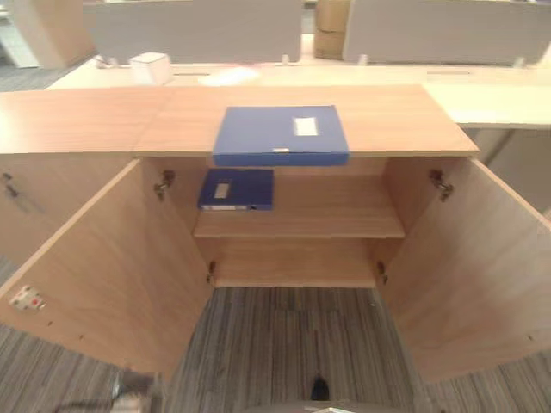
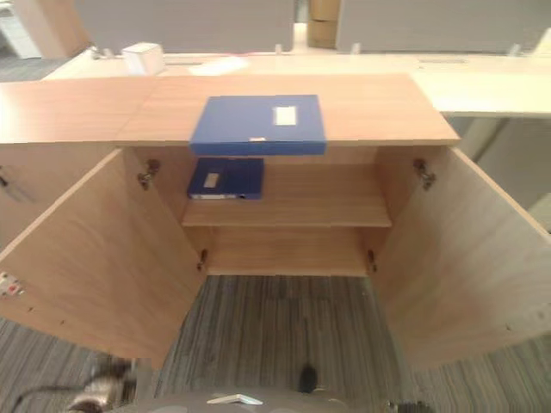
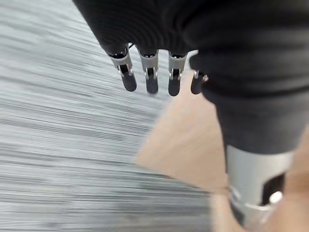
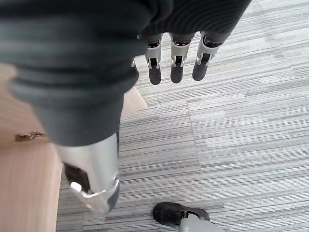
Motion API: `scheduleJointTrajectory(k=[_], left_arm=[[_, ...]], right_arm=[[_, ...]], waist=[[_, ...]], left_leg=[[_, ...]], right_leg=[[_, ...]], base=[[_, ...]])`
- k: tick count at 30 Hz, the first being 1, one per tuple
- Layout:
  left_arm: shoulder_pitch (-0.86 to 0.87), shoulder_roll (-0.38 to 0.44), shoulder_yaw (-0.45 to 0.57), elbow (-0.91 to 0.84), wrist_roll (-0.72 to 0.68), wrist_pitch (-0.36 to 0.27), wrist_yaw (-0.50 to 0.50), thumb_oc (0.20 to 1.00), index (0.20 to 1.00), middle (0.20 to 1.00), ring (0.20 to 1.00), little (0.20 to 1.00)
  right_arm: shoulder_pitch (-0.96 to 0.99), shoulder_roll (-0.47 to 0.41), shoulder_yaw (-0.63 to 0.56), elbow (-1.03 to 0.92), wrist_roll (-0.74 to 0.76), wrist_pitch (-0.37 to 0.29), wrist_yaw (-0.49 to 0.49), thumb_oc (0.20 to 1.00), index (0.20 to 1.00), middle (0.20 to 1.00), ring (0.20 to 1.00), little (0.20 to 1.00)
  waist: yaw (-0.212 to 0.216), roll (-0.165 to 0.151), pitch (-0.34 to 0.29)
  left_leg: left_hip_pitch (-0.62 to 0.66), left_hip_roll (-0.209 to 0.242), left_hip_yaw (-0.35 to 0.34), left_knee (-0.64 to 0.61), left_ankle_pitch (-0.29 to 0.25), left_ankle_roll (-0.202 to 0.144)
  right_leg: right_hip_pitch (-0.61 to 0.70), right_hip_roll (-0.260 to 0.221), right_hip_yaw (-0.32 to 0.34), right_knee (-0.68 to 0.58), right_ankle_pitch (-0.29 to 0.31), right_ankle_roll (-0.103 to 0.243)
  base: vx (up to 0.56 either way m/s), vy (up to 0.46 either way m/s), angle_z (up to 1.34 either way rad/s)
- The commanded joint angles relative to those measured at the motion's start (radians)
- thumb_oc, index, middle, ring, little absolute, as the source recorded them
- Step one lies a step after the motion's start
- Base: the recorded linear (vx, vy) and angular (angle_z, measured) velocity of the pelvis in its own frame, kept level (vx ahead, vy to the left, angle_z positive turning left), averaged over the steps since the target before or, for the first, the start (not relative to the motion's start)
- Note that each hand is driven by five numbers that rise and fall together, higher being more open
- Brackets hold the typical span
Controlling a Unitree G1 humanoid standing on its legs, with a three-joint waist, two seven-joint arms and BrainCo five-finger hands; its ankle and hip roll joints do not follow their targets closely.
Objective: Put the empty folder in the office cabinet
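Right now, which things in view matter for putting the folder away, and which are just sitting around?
For the job:
- blue folder lying flat on the cabinet top
- cabinet, both doors open
- shelf inside, free space on its right part
- left hand and right hand, both hanging over the carpet, holding nothing

Lying about:
- second blue folder already on the shelf
- white box on the desk behind

Blue folder [image 1: 281, 134] lies flat, closed, upper centre of frame, on the open cabinet's [image 1: 103, 258] top at its front edge, white label facing up.
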Motion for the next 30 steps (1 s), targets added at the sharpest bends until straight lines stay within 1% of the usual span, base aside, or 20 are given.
scheduleJointTrajectory(k=[1,2,4,5,6,7,8,9,10,11,13,15,16,18,20,21,24,27,30], left_arm=[[-0.053,-0.020,0.041,-0.089,-0.106,-0.104,0.028,1.000,1.000,1.000,1.000,1.000],[-0.049,-0.023,0.051,-0.117,-0.113,-0.106,0.034,1.000,1.000,1.000,1.000,1.000],[-0.036,-0.032,0.066,-0.179,-0.140,-0.120,0.038,1.000,1.000,1.000,1.000,1.000],[-0.034,-0.033,0.067,-0.181,-0.140,-0.119,0.039,1.000,1.000,1.000,1.000,1.000],[-0.006,-0.040,0.074,-0.239,-0.152,-0.123,0.042,1.000,1.000,1.000,1.000,1.000],[0.004,-0.038,0.072,-0.270,-0.147,-0.121,0.040,1.000,1.000,1.000,1.000,1.000],[0.016,-0.043,0.071,-0.291,-0.140,-0.121,0.043,1.000,1.000,1.000,1.000,1.000],[0.020,-0.049,0.063,-0.291,-0.128,-0.117,0.033,1.000,1.000,1.000,1.000,1.000],[0.027,-0.052,0.061,-0.306,-0.124,-0.115,0.028,1.000,1.000,1.000,1.000,1.000],[0.043,-0.054,0.062,-0.329,-0.118,-0.113,0.025,1.000,1.000,1.000,1.000,1.000],[0.065,-0.053,0.066,-0.383,-0.107,-0.111,0.017,1.000,1.000,1.000,1.000,1.000],[0.069,-0.047,0.066,-0.399,-0.098,-0.113,0.019,1.000,1.000,1.000,1.000,1.000],[0.072,-0.043,0.072,-0.404,-0.082,-0.113,0.028,1.000,1.000,1.000,1.000,1.000],[0.064,-0.045,0.080,-0.405,-0.081,-0.117,0.053,1.000,1.000,1.000,1.000,1.000],[0.061,-0.046,0.082,-0.411,-0.082,-0.120,0.065,1.000,1.000,1.000,1.000,1.000],[0.052,-0.044,0.088,-0.429,-0.057,-0.123,0.094,1.000,1.000,1.000,1.000,1.000],[0.042,-0.042,0.090,-0.444,-0.037,-0.127,0.122,1.000,1.000,1.000,1.000,1.000],[0.022,-0.025,0.109,-0.489,0.013,-0.140,0.176,1.000,1.000,1.000,1.000,1.000],[-0.008,0.015,0.128,-0.537,0.105,-0.148,0.235,1.000,1.000,1.000,1.000,1.000]], right_arm=[[-0.048,-0.051,0.008,0.033,-0.002,-0.009,-0.052,1.000,1.000,1.000,1.000,1.000],[-0.055,-0.054,0.008,0.036,-0.003,-0.005,-0.052,1.000,1.000,1.000,1.000,1.000],[-0.062,-0.057,0.009,0.038,-0.010,0.001,-0.052,1.000,1.000,1.000,1.000,1.000],[-0.061,-0.057,0.009,0.038,-0.010,0.001,-0.051,1.000,1.000,1.000,1.000,1.000],[-0.066,-0.066,0.004,0.033,-0.014,0.000,-0.052,1.000,1.000,1.000,1.000,1.000],[-0.069,-0.075,0.000,0.026,-0.016,-0.001,-0.052,1.000,1.000,1.000,1.000,1.000],[-0.066,-0.079,-0.004,0.021,-0.019,-0.003,-0.056,1.000,1.000,1.000,1.000,1.000],[-0.067,-0.082,-0.003,0.018,-0.029,-0.006,-0.055,1.000,1.000,1.000,1.000,1.000],[-0.064,-0.083,-0.007,0.013,-0.033,-0.005,-0.055,1.000,1.000,1.000,1.000,1.000],[-0.062,-0.083,-0.019,0.004,-0.026,-0.006,-0.057,1.000,1.000,1.000,1.000,1.000],[-0.063,-0.077,-0.030,-0.022,-0.010,-0.012,-0.060,1.000,1.000,1.000,1.000,1.000],[-0.067,-0.071,-0.025,-0.031,-0.006,-0.016,-0.061,1.000,1.000,1.000,1.000,1.000],[-0.073,-0.055,-0.010,-0.042,-0.010,-0.016,-0.059,1.000,1.000,1.000,1.000,1.000],[-0.085,-0.039,-0.002,-0.059,0.001,-0.019,-0.065,1.000,1.000,1.000,1.000,1.000],[-0.086,-0.031,0.002,-0.067,0.009,-0.021,-0.069,1.000,1.000,1.000,1.000,1.000],[-0.089,-0.017,0.016,-0.078,0.011,-0.023,-0.070,1.000,1.000,1.000,1.000,1.000],[-0.092,-0.009,0.026,-0.077,0.009,-0.025,-0.076,1.000,1.000,1.000,1.000,1.000],[-0.091,0.003,0.034,-0.076,0.008,-0.026,-0.086,1.000,1.000,1.000,1.000,1.000],[-0.090,0.009,0.040,-0.080,0.011,-0.034,-0.096,1.000,1.000,1.000,1.000,1.000]], waist=[[-0.008,-0.044,0.098],[-0.009,-0.043,0.102],[-0.004,-0.037,0.101],[-0.003,-0.038,0.102],[0.009,-0.033,0.097],[0.017,-0.021,0.096],[0.022,-0.012,0.094],[0.022,-0.004,0.090],[0.020,0.005,0.086],[0.019,0.013,0.086],[0.015,0.013,0.087],[0.015,0.012,0.095],[0.021,0.006,0.097],[0.023,-0.003,0.099],[0.024,-0.008,0.100],[0.023,-0.017,0.099],[0.024,-0.026,0.096],[0.024,-0.042,0.094],[0.023,-0.054,0.095]], left_leg=[[-0.222,-0.023,-0.015,0.301,0.072,-0.020],[-0.245,-0.009,-0.007,0.312,0.076,-0.018],[-0.253,0.027,0.010,0.237,0.059,-0.013],[-0.250,0.027,0.012,0.234,0.060,-0.013],[-0.242,0.044,-0.015,0.109,0.069,-0.019],[-0.240,0.055,-0.049,0.009,0.104,-0.025],[-0.235,0.058,-0.075,-0.060,0.136,-0.029],[-0.227,0.064,-0.086,-0.099,0.142,-0.034],[-0.210,0.071,-0.075,-0.134,0.150,-0.035],[-0.199,0.070,-0.069,-0.149,0.157,-0.039],[-0.188,0.058,-0.047,-0.172,0.156,-0.035],[-0.184,0.055,-0.036,-0.184,0.155,-0.031],[-0.177,0.048,-0.015,-0.213,0.159,-0.024],[-0.180,0.044,0.000,-0.233,0.163,-0.019],[-0.183,0.041,0.004,-0.236,0.164,-0.017],[-0.187,0.038,0.009,-0.243,0.161,-0.014],[-0.189,0.036,0.012,-0.247,0.158,-0.010],[-0.188,0.033,0.016,-0.251,0.154,-0.009],[-0.188,0.034,0.019,-0.251,0.150,-0.010]], right_leg=[[0.145,-0.061,0.010,-0.074,-0.108,0.070],[0.148,-0.059,0.001,-0.079,-0.111,0.071],[0.157,-0.063,-0.005,-0.094,-0.111,0.086],[0.159,-0.064,-0.004,-0.094,-0.111,0.087],[0.159,-0.066,0.013,-0.105,-0.114,0.105],[0.157,-0.059,0.025,-0.107,-0.119,0.112],[0.161,-0.053,0.034,-0.108,-0.130,0.114],[0.165,-0.052,0.039,-0.108,-0.141,0.120],[0.170,-0.050,0.039,-0.108,-0.145,0.124],[0.167,-0.054,0.042,-0.108,-0.145,0.127],[0.153,-0.071,0.053,-0.108,-0.134,0.134],[0.138,-0.077,0.060,-0.108,-0.127,0.138],[0.111,-0.086,0.073,-0.108,-0.117,0.145],[0.086,-0.092,0.079,-0.108,-0.106,0.151],[0.074,-0.094,0.083,-0.108,-0.101,0.153],[0.063,-0.095,0.087,-0.108,-0.096,0.155],[0.057,-0.098,0.087,-0.108,-0.095,0.159],[0.049,-0.101,0.091,-0.108,-0.092,0.164],[0.044,-0.102,0.092,-0.108,-0.090,0.167]], base=[[-0.09,-0.094,0.30],[-0.01,-0.032,0.11],[0.08,0.037,-0.35],[0.15,0.120,-0.55],[0.16,0.157,-0.38],[0.20,0.186,-0.27],[0.16,0.147,-0.14],[0.17,0.139,-0.31],[0.17,0.185,-0.36],[0.14,0.200,-0.44],[0.09,0.169,-0.30],[0.03,0.136,-0.03],[0.03,0.193,-0.19],[0.01,0.122,-0.32],[0.02,0.054,-0.13],[0.05,0.059,-0.01],[0.05,0.042,0.12],[0.03,0.021,0.09],[0.00,0.000,0.00]])
